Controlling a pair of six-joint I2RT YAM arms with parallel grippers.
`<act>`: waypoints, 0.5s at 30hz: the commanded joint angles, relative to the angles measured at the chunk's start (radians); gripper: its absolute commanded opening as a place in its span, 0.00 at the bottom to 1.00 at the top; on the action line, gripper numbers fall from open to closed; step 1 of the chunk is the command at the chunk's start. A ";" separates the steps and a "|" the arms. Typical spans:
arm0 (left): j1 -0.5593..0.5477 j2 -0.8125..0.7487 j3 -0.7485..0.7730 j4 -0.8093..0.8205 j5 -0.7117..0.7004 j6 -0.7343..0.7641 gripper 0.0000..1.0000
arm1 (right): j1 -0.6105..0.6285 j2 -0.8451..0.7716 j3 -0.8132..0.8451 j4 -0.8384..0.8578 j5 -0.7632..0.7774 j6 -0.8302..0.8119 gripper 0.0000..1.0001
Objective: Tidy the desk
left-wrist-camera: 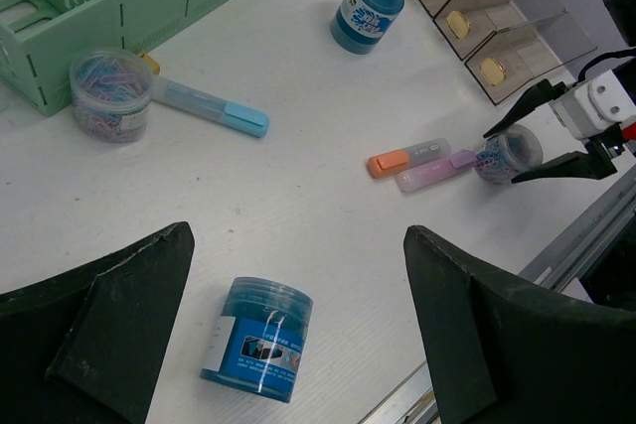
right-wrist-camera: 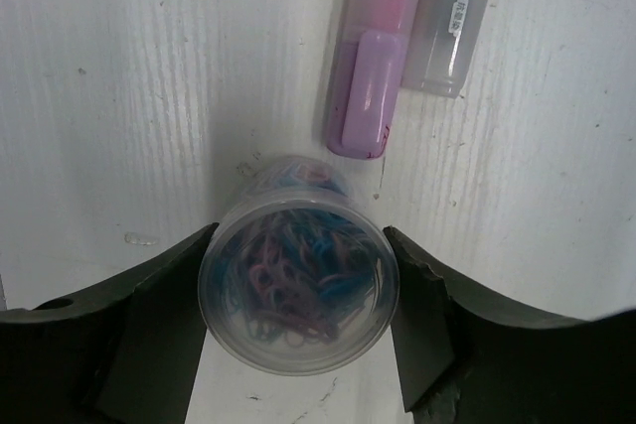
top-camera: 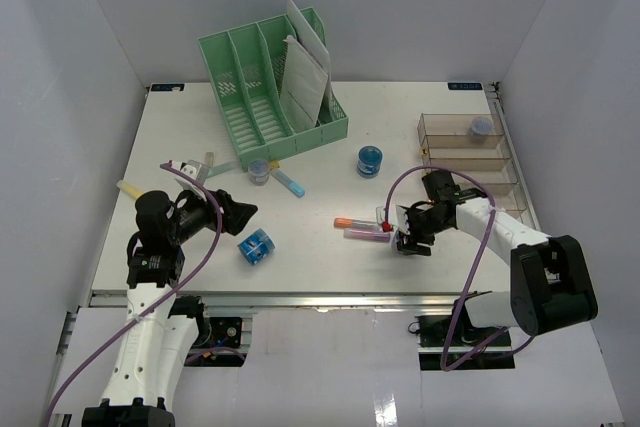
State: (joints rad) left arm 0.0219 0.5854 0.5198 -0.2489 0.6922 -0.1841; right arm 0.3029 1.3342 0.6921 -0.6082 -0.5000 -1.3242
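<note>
A paper-clip jar (right-wrist-camera: 296,290) sits just beside a purple highlighter (right-wrist-camera: 373,57), near a clear compartment tray (top-camera: 450,125).

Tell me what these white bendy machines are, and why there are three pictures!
They are two robot arms tidying a white desk. One picture looks down from above. The other two come from small cameras on each arm's wrist. The left gripper is open and empty. The right gripper has its fingers on both sides of a small clear jar of paper clips, which stands on the desk. Also on the desk are a purple marker, a blue jar, a second blue jar, a green file rack and a clear tray.
</note>
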 commanded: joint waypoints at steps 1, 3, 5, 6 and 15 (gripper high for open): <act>-0.005 -0.005 0.000 0.014 0.012 0.005 0.98 | -0.036 -0.019 0.097 -0.006 -0.069 0.080 0.19; -0.005 -0.006 0.000 0.015 0.010 0.004 0.98 | -0.086 -0.026 0.153 0.016 -0.131 0.167 0.13; -0.006 -0.006 0.000 0.016 0.010 0.003 0.98 | -0.146 -0.024 0.208 0.091 -0.139 0.307 0.08; -0.005 -0.008 0.000 0.016 0.010 0.004 0.98 | -0.165 -0.025 0.220 0.169 -0.136 0.370 0.08; -0.005 -0.010 0.000 0.016 0.009 0.004 0.98 | -0.280 -0.036 0.105 0.862 0.305 1.136 0.08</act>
State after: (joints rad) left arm 0.0219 0.5854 0.5198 -0.2484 0.6918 -0.1843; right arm 0.0453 1.3076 0.8400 -0.1481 -0.4541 -0.6011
